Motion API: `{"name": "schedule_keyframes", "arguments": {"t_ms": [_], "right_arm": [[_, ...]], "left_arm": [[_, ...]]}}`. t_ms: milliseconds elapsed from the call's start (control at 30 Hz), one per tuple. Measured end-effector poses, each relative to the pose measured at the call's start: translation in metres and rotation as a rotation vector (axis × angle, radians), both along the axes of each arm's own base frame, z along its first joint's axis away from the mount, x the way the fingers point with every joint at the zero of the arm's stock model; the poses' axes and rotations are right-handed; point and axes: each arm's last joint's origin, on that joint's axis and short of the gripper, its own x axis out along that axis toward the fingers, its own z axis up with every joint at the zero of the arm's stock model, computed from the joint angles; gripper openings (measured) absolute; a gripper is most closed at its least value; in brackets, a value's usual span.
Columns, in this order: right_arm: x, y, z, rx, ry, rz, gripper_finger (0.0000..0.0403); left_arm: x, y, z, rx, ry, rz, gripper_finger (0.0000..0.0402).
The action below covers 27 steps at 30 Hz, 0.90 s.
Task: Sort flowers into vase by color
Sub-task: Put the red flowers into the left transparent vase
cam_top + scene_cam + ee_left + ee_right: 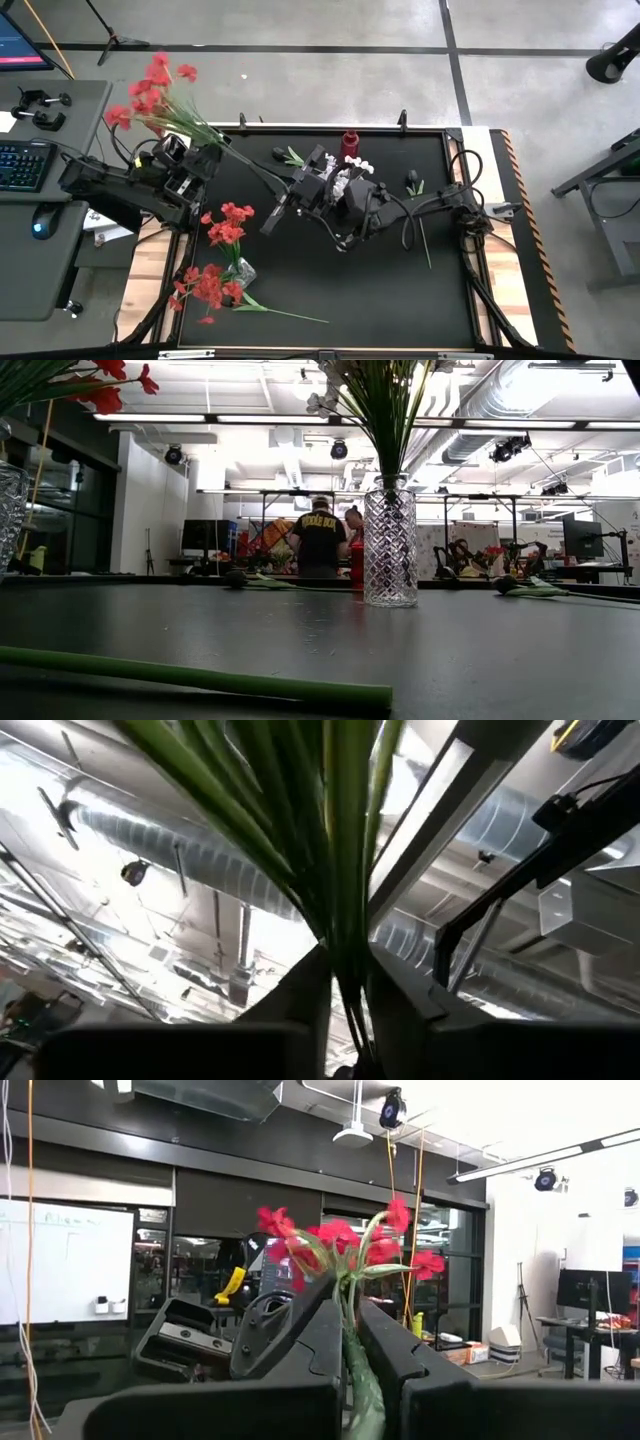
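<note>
The left gripper (205,155), past the mat's left edge, is closed on a red spray (150,95) fanning outward, stems pinched low to clear the table. A red-filled vase (238,268) stands nearer the front. The right gripper (282,212), mid-mat, clamps the same red spray (362,1380), the white-flower vase (350,175) just behind.

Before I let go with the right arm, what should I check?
1. Left gripper closed on the red bunch: ok, stems sit pinched between its fingers.
2. Right gripper shut on that bunch's stem end: ok.
3. Left grip firm enough alone: cannot tell.
4. Vase of red flowers upright: ok.
5. Table near that vase clear: not ok, a loose stem lies beside it.
</note>
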Motion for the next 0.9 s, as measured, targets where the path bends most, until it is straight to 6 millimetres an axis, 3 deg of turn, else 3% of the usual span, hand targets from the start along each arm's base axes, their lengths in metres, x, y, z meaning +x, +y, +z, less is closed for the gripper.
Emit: {"name": "schedule_keyframes", "arguments": {"t_ms": [467,900], "right_arm": [[0.0017,-0.0021,-0.0012,0.017,-0.003,0.031,0.0],[0.0035,-0.0068,-0.0021,-0.004,0.017,0.022,0.0]], "left_arm": [[0.0011,-0.0023,-0.0007,0.012,0.005,-0.022,0.0162],[0.0014,-0.0013,-0.001,-0.005,0.013,0.004,0.0174]]}}
